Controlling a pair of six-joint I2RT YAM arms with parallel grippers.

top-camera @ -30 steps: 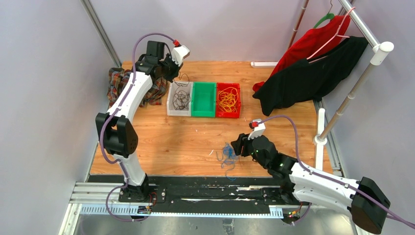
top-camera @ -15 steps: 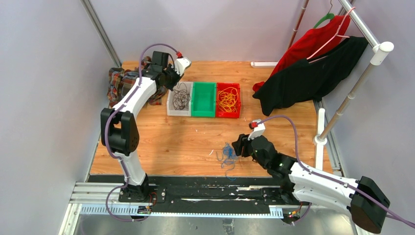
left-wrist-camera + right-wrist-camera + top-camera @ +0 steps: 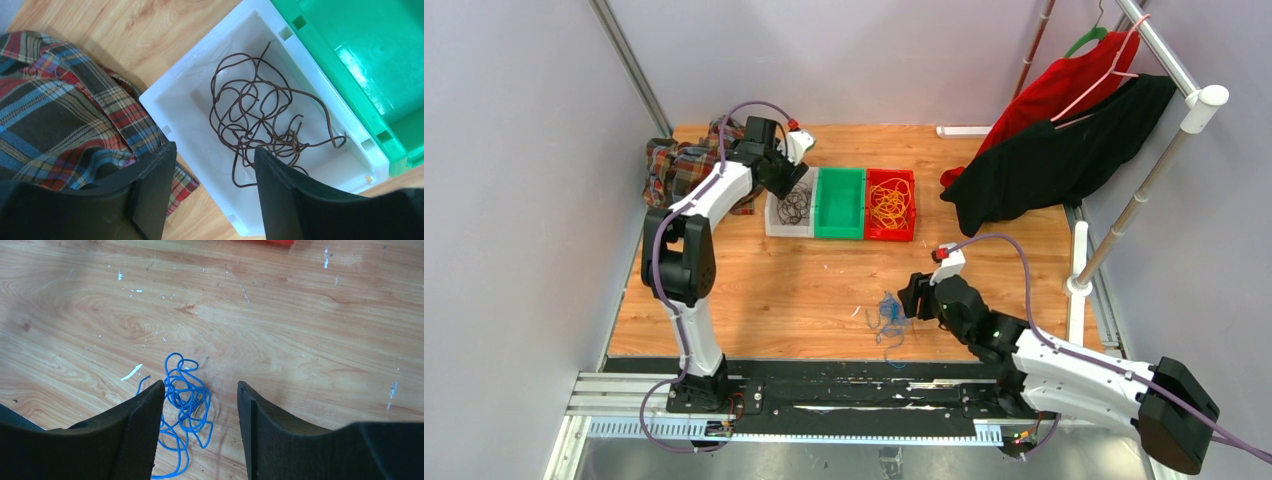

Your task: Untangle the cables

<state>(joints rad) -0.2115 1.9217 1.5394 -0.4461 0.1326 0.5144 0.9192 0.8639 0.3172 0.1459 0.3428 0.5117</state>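
Three separate cable bunches, placed around the green bin (image 3: 840, 203).
The black cable (image 3: 795, 206) lies as a loose, open tangle of loops in the white bin (image 3: 789, 233) set against the green bin's left side (up close its colour reads dark brown). The yellow cable (image 3: 889, 205) is a denser heap in the red bin (image 3: 890, 236) against the green bin's right side. The blue cable (image 3: 186, 394) lies bare on the desk (image 3: 754, 290), well nearer than the green bin, as a small knot of overlapping loops with loose ends trailing nearward.
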